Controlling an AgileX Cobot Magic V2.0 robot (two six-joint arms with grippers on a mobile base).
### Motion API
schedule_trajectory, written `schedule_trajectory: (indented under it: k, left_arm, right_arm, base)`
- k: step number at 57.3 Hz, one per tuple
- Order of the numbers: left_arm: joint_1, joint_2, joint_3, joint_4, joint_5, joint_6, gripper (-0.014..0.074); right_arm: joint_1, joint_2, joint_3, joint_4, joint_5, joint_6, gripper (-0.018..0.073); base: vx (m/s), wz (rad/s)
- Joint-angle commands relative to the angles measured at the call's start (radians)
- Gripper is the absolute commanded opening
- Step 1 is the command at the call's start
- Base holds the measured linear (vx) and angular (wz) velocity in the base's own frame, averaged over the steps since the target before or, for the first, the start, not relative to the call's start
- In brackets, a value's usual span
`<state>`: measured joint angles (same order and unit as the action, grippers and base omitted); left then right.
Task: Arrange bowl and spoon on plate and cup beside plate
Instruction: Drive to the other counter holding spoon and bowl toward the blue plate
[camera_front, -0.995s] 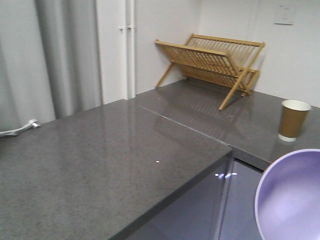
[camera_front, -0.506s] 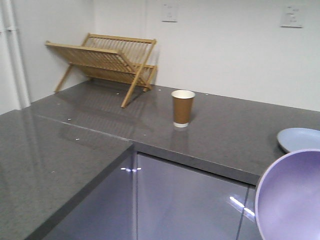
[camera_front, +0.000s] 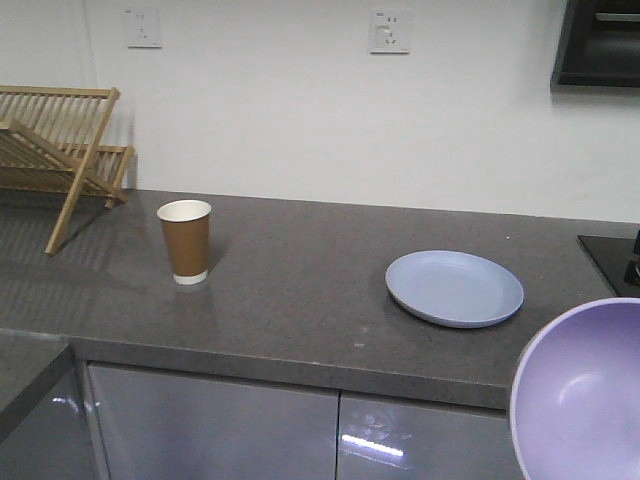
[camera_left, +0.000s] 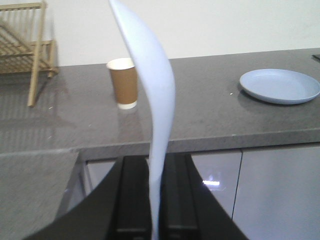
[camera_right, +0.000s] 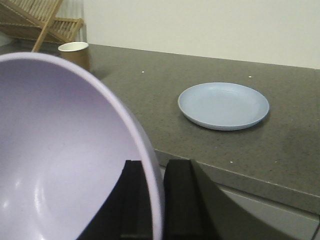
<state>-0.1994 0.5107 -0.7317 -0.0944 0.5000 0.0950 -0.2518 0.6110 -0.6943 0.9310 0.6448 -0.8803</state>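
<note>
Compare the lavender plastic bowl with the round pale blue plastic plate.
The lavender plastic bowl is deep; the pale blue plastic plate is shallow. The bowl is tilted, clamped at its rim in the right gripper; the plate lies flat on the grey counter. Both are round, plain and empty.

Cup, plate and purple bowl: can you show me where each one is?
cup (camera_front: 186, 242), front view, on its brown side.
plate (camera_front: 455, 288), front view, on its bare flat middle.
bowl (camera_right: 60, 165), right wrist view, on its smooth inside.

Counter (camera_front: 300, 310), cup (camera_front: 186, 242), plate (camera_front: 455, 288), likely dish rack (camera_front: 60, 150)
</note>
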Motion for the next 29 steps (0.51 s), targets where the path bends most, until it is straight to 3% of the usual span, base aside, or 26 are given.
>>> schedule_trajectory:
  k: [1,29]
  left_arm:
    - [-0.006,0.01,-0.029,-0.01,-0.091,-0.002,-0.0003]
    - [-0.006,0.009,-0.029,-0.01,-0.09,-0.002,-0.0003]
  right_arm:
    - [-0.002,0.001,-0.03,0.047,-0.051,-0.009,-0.0008]
    - [-0.002,0.001,-0.03,0.047,-0.049,-0.009,-0.0008]
  base:
    - [0.24,-0.37]
    - [0.32,-0.17]
